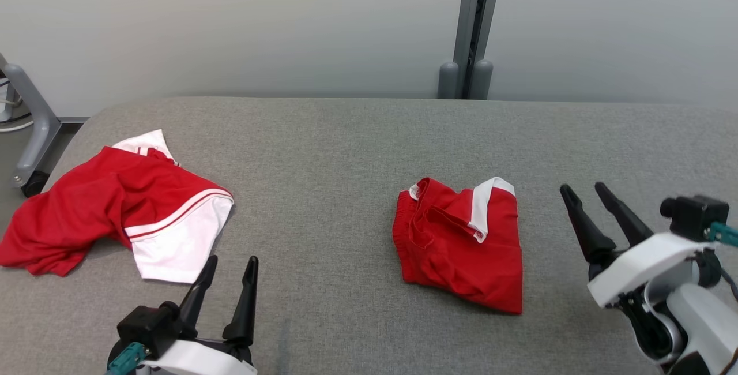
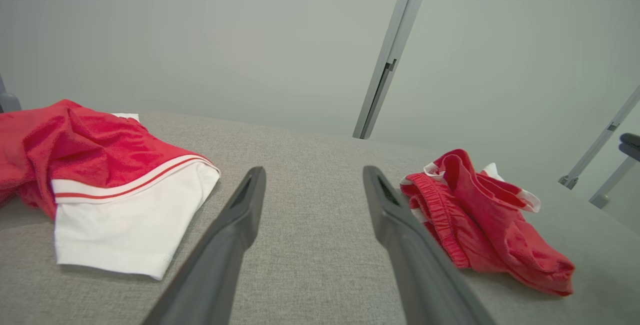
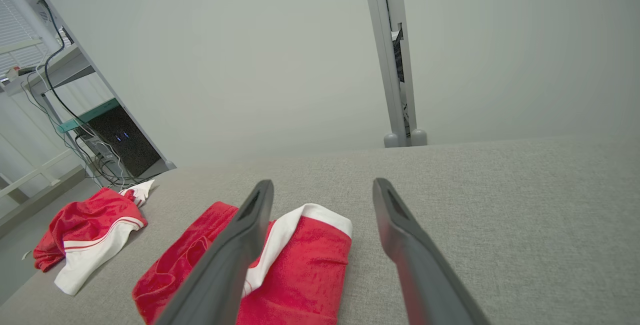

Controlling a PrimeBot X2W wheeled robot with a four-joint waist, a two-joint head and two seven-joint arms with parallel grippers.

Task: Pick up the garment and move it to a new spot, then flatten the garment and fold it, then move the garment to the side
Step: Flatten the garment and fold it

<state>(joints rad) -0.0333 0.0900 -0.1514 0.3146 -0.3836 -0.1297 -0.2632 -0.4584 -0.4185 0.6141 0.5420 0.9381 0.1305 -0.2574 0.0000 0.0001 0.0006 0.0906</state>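
I log L gripper and R gripper both w/ jaws spread, off the cloth, folded red garment on grey table between them, crumpled red-white garment at table's left.

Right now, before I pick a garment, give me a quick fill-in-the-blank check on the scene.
1. The left hand and the right hand both stand ____ and hold nothing.
2. The folded garment lies to the robot's ____ of the crumpled garment.
3. The crumpled garment is red and ____.
Missing words: open; right; white.
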